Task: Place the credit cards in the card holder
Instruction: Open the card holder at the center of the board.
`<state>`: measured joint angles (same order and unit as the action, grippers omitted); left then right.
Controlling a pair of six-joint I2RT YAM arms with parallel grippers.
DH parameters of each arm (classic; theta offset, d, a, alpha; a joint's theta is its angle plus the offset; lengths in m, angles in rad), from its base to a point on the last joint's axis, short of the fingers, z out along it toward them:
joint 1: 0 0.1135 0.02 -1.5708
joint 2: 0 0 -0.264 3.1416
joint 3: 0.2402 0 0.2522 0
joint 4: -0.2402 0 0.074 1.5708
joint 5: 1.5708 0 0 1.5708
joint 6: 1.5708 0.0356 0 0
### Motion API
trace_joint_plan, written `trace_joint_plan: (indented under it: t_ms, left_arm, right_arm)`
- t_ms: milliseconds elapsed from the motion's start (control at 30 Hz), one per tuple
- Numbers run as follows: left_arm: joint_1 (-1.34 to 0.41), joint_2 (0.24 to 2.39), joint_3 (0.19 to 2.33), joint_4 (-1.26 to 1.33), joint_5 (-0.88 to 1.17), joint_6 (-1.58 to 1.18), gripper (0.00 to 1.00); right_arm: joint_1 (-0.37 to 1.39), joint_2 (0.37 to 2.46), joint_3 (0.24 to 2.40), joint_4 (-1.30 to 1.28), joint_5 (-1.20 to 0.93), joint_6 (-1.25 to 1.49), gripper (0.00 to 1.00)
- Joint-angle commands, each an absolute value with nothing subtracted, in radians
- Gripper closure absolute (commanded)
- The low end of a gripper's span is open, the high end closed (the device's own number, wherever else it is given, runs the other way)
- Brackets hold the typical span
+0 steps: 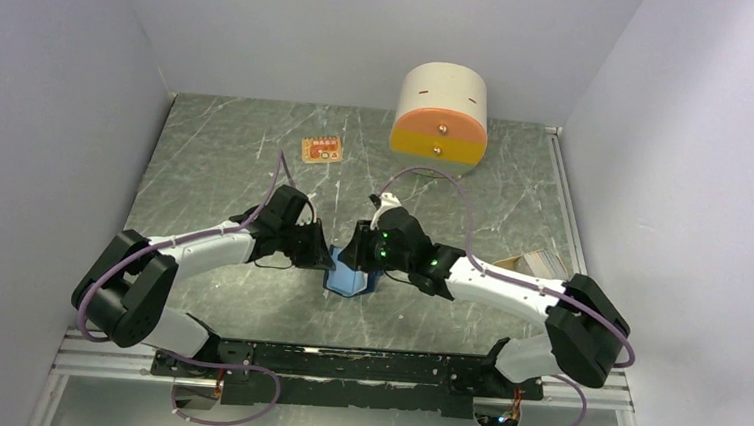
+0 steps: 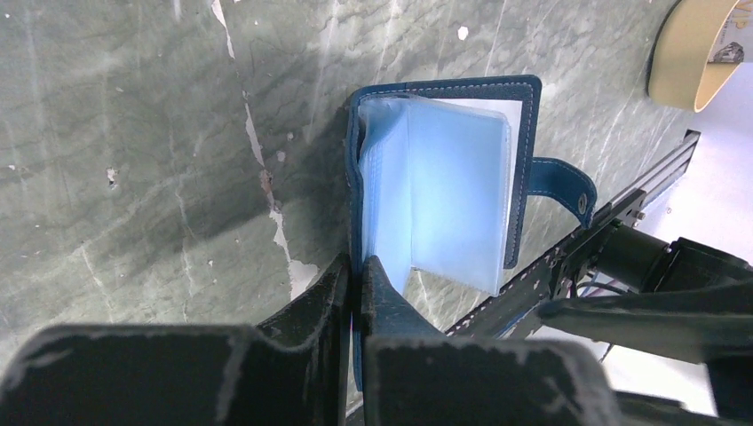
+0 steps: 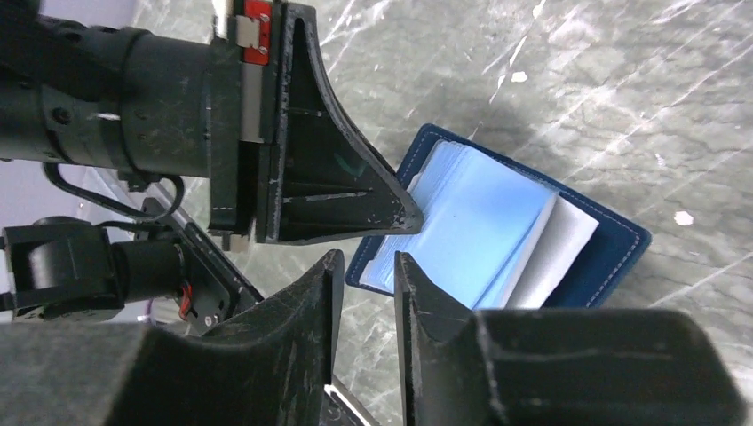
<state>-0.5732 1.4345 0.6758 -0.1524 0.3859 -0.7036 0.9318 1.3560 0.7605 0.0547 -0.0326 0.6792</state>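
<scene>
The card holder [image 1: 349,280] lies open at the table's near middle, navy outside with light blue sleeves [image 2: 448,191] and a snap strap [image 2: 562,183]. My left gripper [image 2: 360,264] is shut on the navy cover's edge; it shows in the top view [image 1: 322,257]. My right gripper [image 3: 367,262] is slightly open and empty, its tips just over the near edge of the sleeves [image 3: 479,235], facing the left gripper [image 3: 333,182]. It also shows in the top view [image 1: 360,247]. The credit cards [image 1: 537,261] lie stacked at the right edge, partly behind the right arm.
A cream-and-orange round drawer unit [image 1: 441,110] stands at the back. A small orange tag [image 1: 321,150] lies at the back left of centre. White walls close in both sides. A tan rounded shape [image 2: 688,49] shows at the top right of the left wrist view.
</scene>
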Motion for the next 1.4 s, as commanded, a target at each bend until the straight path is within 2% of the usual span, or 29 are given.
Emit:
trace_joint_plan:
  t_ms: [0, 233, 367, 600, 800, 1000, 1200, 1367]
  left_arm:
    - [-0.575, 1.441, 0.663, -0.110, 0.413, -0.710, 0.91]
    - [-0.575, 1.442, 0.658, -0.119, 0.395, -0.710, 0.91]
    - [-0.573, 1.438, 0.650, -0.107, 0.403, -0.722, 0.91]
    - [-0.563, 1.411, 0.616, 0.003, 0.504, -0.777, 0.65]
    - [-0.563, 1.419, 0.618, 0.020, 0.505, -0.776, 0.60]
    - [-0.563, 1.449, 0.651, -0.042, 0.440, -0.732, 0.65]
    - [-0.562, 1.452, 0.676, -0.115, 0.390, -0.704, 0.90]
    - [-0.563, 1.448, 0.690, -0.155, 0.368, -0.675, 0.91]
  right_arm:
    - [0.938, 1.415, 0.755, 0.117, -0.081, 0.693, 0.70]
    - [0.936, 1.510, 0.756, 0.015, 0.057, 0.676, 0.77]
    - [0.936, 1.552, 0.733, 0.043, 0.087, 0.670, 0.81]
    - [0.936, 1.614, 0.735, 0.106, 0.042, 0.679, 0.85]
    - [0.936, 1.594, 0.709, 0.161, 0.014, 0.703, 0.86]
    - [0.935, 1.608, 0.708, 0.142, 0.031, 0.703, 0.86]
    - [0.916, 1.558, 0.709, 0.029, 0.100, 0.661, 0.84]
    - [0.910, 1.553, 0.672, -0.015, 0.152, 0.653, 0.83]
